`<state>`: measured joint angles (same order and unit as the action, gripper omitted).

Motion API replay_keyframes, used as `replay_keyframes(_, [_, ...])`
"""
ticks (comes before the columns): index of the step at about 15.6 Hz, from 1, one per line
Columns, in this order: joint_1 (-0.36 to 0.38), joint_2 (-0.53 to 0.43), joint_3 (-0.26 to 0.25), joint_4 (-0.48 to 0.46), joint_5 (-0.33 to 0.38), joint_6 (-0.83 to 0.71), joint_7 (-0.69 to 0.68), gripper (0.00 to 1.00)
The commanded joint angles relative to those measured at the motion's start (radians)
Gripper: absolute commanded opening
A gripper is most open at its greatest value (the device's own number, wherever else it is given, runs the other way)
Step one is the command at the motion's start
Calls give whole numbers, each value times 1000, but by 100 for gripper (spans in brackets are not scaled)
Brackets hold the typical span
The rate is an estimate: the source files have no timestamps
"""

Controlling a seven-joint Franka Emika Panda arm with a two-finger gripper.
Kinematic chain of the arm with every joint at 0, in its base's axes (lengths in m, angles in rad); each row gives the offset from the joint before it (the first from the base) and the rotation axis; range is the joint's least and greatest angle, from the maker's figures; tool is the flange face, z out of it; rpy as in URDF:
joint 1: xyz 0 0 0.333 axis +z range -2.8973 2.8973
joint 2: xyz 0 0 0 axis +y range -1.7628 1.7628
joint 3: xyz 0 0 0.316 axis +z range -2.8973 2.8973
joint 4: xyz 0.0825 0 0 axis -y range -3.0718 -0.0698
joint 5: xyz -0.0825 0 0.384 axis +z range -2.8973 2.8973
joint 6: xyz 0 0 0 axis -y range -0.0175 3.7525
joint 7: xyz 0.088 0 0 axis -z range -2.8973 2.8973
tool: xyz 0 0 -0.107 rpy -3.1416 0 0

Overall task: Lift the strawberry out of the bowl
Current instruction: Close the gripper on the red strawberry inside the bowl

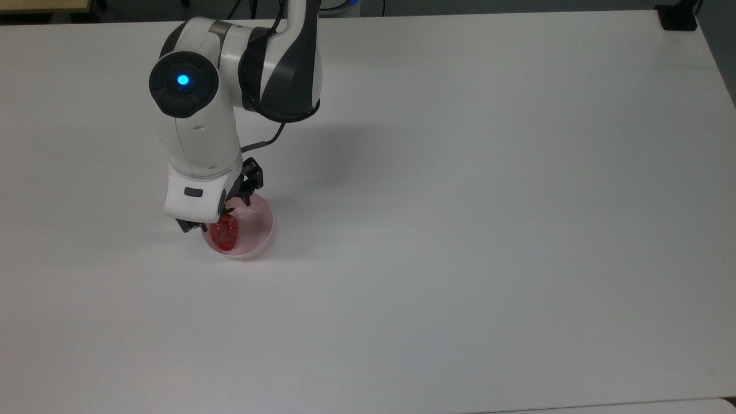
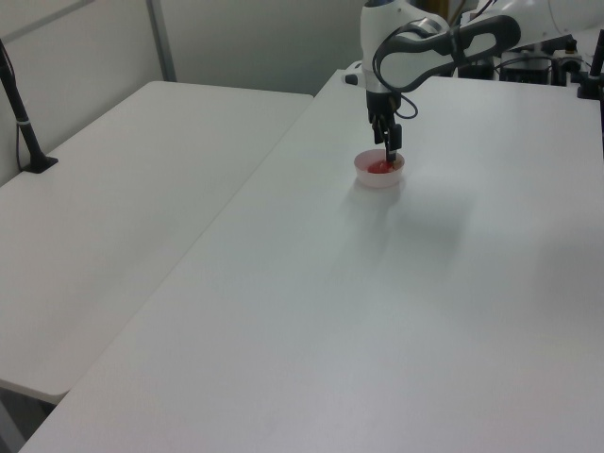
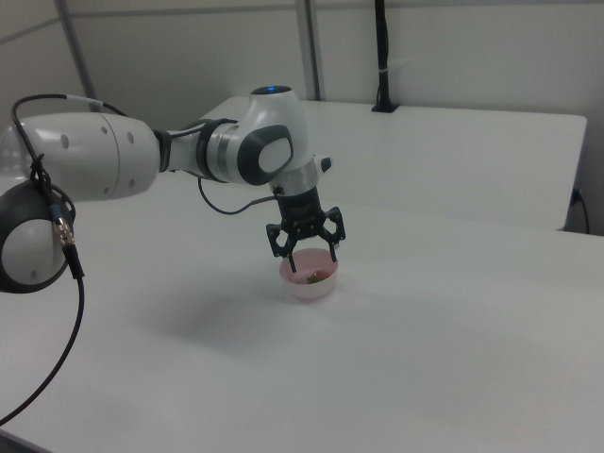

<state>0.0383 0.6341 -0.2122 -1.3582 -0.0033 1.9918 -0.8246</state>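
A glossy red strawberry lies in the small pale pink bowl on the white table, toward the top view's left. My gripper hangs directly over the bowl and is open. In the right view its fingertips reach down to about rim height, one on each side of the bowl. The hand hides the strawberry's leafy end in the top view. In the left view the gripper dips to the bowl, with the strawberry a red patch inside.
The white table stretches wide to the top view's right of the bowl. A black mount sits at its far right corner. In the left view a second table adjoins, carrying a black pole.
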Motion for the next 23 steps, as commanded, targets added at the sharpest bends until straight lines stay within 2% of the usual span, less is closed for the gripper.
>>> replay_keyframes(1, [29,13,-16,-15,-14,28,-8,83])
replay_keyframes(5, [37,27,-16,-18,-12,68,30,83])
replay_keyframes(8, [45,29,-15,-59,-15,123,42,79])
replay_keyframes(11, [45,29,-15,-62,-20,128,41,75])
replay_keyframes(12, [46,29,-16,-77,-38,128,41,74])
replay_keyframes(15, [51,29,-12,-105,-107,130,33,56])
replay_keyframes(23, [57,12,-12,-102,-96,117,44,39])
